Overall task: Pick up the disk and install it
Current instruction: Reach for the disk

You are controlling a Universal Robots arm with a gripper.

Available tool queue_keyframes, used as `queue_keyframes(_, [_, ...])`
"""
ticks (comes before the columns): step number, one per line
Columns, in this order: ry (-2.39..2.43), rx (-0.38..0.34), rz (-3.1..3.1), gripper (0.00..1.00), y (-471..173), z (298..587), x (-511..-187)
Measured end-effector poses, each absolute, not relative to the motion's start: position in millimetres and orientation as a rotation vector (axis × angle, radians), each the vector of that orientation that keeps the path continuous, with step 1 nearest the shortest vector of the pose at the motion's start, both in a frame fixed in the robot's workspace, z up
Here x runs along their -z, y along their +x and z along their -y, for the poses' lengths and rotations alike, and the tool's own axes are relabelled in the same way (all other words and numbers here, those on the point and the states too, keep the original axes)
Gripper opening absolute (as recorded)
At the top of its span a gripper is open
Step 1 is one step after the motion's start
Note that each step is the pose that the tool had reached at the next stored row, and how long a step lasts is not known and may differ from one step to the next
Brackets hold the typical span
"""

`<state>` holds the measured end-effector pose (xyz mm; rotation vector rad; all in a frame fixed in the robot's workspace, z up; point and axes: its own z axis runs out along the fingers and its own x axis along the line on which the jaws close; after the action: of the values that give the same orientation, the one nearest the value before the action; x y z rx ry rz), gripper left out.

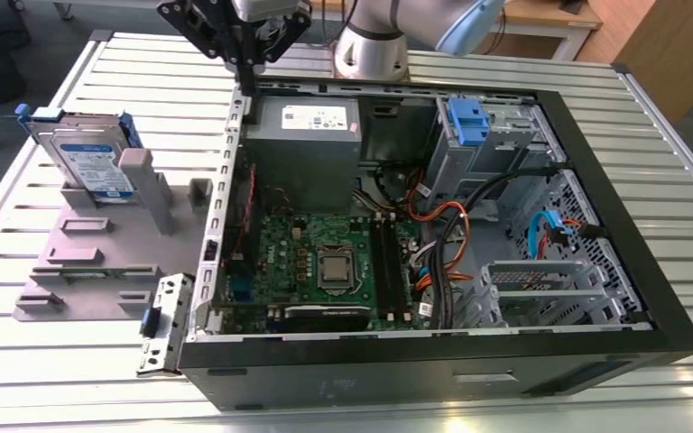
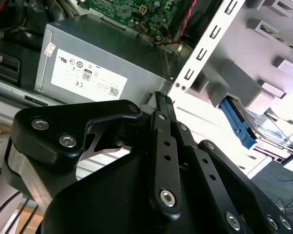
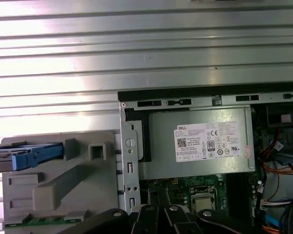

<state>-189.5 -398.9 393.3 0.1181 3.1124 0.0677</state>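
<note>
1. The step in hand appeared to be the approach before the pick, with nothing grasped yet. The disk stood on edge in a grey holder on the slatted table. It sat at the exterior view's left, outside the open computer case.
2. The gripper hung high over the far corner of the case on the exterior view's left, above the grey power supply. It was well apart from the disk. Its fingers looked drawn together, with nothing between them.
3. As a judgement, a pick called for the gripper to cross toward the holder and spread its fingers. It then needed to line up with the disk's upper edge, clear of the holder's grey posts.
4. The exterior view alone showed the whole layout, including the motherboard and the drive bays at the far right.
5. The second wrist view showed the gripper up close, with the disk beyond it.
6. The first wrist view looked down on the power supply. It showed the disk edge-on, as a blue strip in the holder.
</note>
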Motion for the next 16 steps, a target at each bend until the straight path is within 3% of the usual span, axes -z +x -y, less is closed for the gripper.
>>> queue_keyframes(16, [0.118,-0.068,-3.112,0.11,-218.4,399.0,-393.3])
